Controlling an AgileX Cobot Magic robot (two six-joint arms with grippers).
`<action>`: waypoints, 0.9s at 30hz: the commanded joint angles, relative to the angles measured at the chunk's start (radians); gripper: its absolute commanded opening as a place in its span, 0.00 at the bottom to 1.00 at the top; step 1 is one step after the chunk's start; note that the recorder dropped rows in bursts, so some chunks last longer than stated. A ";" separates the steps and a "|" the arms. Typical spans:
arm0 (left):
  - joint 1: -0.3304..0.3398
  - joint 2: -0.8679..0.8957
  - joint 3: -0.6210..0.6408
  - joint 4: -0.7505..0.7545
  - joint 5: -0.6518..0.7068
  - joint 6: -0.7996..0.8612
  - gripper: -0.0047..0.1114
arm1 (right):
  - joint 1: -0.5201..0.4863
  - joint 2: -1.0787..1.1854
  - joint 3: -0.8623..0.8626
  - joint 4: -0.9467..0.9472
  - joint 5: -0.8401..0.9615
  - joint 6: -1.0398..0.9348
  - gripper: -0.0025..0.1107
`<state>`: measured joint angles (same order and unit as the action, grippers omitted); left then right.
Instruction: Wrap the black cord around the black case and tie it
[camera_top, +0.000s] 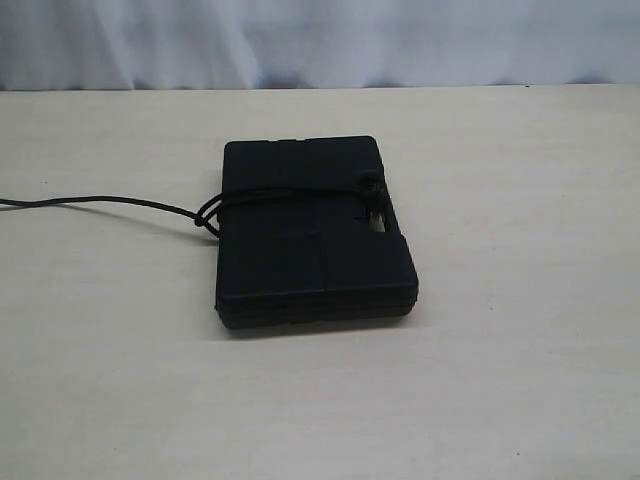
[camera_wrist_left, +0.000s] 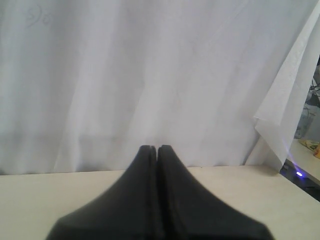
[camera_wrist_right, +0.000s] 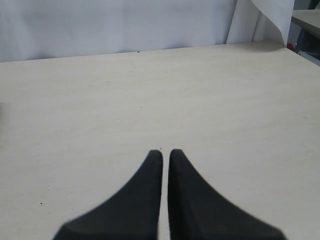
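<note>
The black case (camera_top: 315, 260) lies flat near the middle of the pale wooden table (camera_top: 520, 350), a little closer to the far edge, where a white curtain (camera_wrist_left: 150, 75) hangs. Its slotted handle faces the right edge of the table. The black cord (camera_top: 120, 200) goes across the top of the case, over the half nearer the far edge, from the left side to the handle side. At the case's left side it bunches into small loops touching the case wall. These look like a knot, though black on black makes it hard to tell how it is tied. At the handle it gathers in a dark lump by the cut-out. From the loops one loose strand lies on the table and runs toward the left edge and out of the picture. The left gripper (camera_wrist_left: 154, 148) has its two black fingers pressed together with nothing between them. It points over the table toward the curtain. The right gripper (camera_wrist_right: 165, 152) has its fingers drawn together too, with only a thin slit between the tips and nothing in it, above a bare stretch of table. Neither wrist view shows the case or the cord.
</note>
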<state>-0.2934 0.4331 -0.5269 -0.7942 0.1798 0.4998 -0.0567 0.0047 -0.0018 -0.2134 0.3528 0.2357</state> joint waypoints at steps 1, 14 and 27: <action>-0.004 -0.005 0.004 0.041 -0.032 0.095 0.04 | 0.003 -0.005 0.002 0.000 0.001 0.005 0.06; 0.100 -0.199 0.323 0.465 -0.101 0.128 0.04 | 0.003 -0.005 0.002 0.000 0.001 0.005 0.06; 0.119 -0.293 0.481 0.507 -0.214 0.122 0.04 | 0.003 -0.005 0.002 0.000 0.001 0.005 0.06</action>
<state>-0.1759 0.1436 -0.0673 -0.2769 0.0094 0.6309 -0.0567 0.0047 -0.0018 -0.2134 0.3528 0.2357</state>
